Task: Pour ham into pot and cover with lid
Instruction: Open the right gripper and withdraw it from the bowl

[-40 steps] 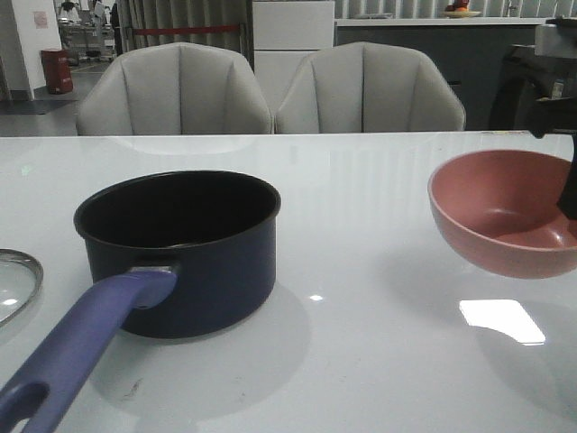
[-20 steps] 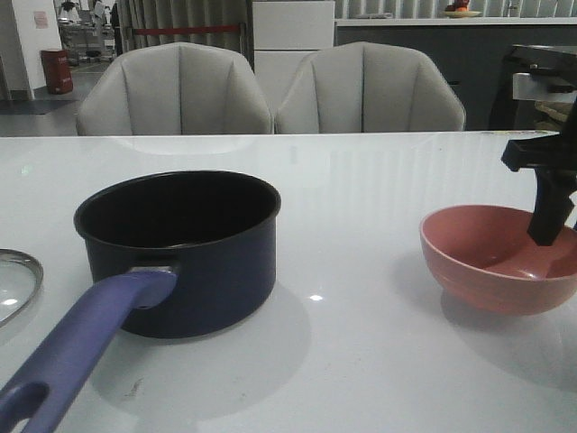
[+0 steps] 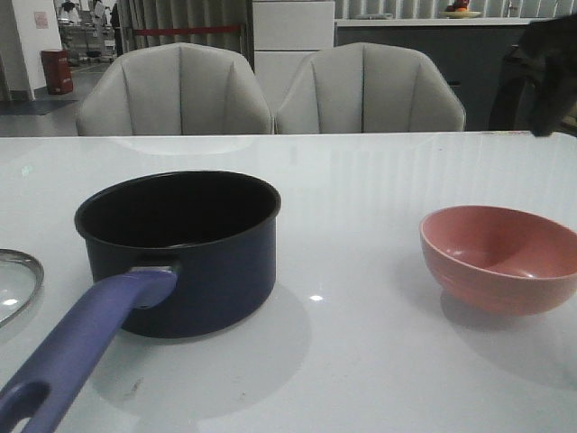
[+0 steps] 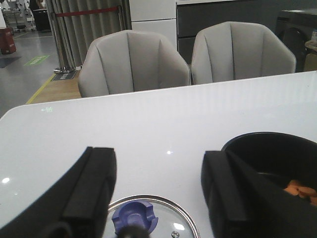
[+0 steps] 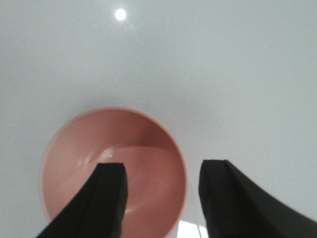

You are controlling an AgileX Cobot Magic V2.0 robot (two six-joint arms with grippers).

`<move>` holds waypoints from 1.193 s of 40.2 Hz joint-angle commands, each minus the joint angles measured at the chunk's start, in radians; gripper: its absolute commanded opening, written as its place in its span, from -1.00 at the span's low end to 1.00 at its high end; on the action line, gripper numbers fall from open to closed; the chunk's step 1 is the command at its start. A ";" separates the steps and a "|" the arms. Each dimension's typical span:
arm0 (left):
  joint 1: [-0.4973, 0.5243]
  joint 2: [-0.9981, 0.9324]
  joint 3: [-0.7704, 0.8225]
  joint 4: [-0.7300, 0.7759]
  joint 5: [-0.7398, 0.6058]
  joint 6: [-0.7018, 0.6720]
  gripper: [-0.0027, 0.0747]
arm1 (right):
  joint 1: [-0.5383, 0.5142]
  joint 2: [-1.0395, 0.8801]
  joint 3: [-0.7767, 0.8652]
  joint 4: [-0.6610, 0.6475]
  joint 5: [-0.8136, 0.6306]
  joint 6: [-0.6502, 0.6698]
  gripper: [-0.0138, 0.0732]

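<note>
The dark navy pot (image 3: 180, 248) stands left of centre with its purple-blue handle (image 3: 81, 347) pointing toward me. In the left wrist view the pot (image 4: 277, 151) holds orange-pink ham slices (image 4: 299, 190). The glass lid (image 3: 13, 284) lies flat on the table left of the pot. My left gripper (image 4: 158, 156) is open and empty above the lid (image 4: 171, 218), near its purple-blue knob (image 4: 134, 218). The pink bowl (image 3: 500, 257) sits upright and empty at the right. My right gripper (image 5: 162, 171) is open and empty, high above the bowl (image 5: 84, 163), and shows as a dark blur in the front view (image 3: 550, 72).
The white table (image 3: 361, 180) stretches between the pot and the bowl. Two grey chairs (image 3: 270, 90) stand behind its far edge.
My right gripper lowered the tilted pink bowl onto the table, let go of its rim and rose up and away to the top right. The pot and lid have not moved.
</note>
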 commanded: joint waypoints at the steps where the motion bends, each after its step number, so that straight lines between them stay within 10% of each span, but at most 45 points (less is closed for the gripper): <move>1: -0.009 0.010 -0.027 -0.004 -0.074 -0.002 0.17 | 0.025 -0.127 0.027 0.007 -0.088 -0.013 0.34; 19: -0.009 0.010 -0.027 -0.004 -0.072 -0.002 0.17 | 0.176 -0.719 0.446 0.008 -0.472 -0.012 0.34; 48: -0.009 0.010 -0.027 -0.004 -0.078 -0.002 0.17 | 0.204 -1.317 0.907 0.046 -0.620 -0.010 0.33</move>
